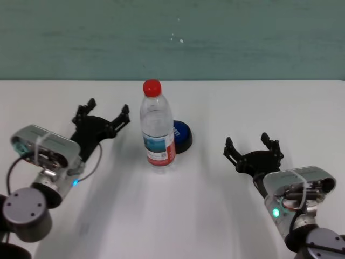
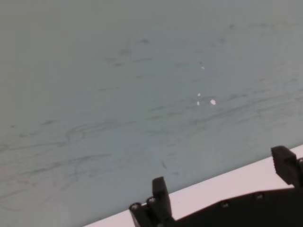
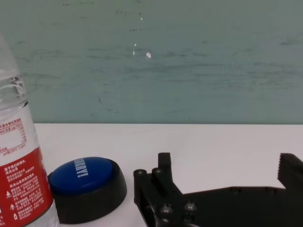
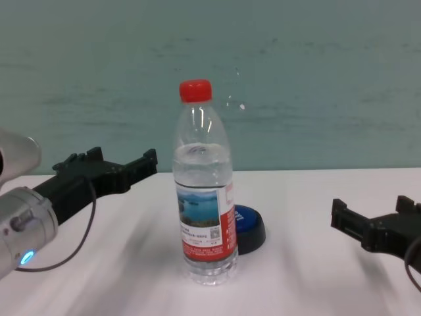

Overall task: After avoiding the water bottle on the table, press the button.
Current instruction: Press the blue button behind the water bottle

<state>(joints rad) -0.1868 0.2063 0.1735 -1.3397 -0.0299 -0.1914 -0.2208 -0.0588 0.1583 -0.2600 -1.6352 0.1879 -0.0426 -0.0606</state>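
Fingers spread wide, empty, on both left gripper [image 1: 102,111] & right gripper [image 1: 253,147], flanking water bottle [image 1: 157,125]. Button [image 1: 182,135] sits just behind-right of bottle, touching or nearly; careless reach could topple it.

Clear plastic water bottle [image 1: 157,129], glossy blue button [image 1: 181,136] — both on a smooth white table [image 1: 188,216].
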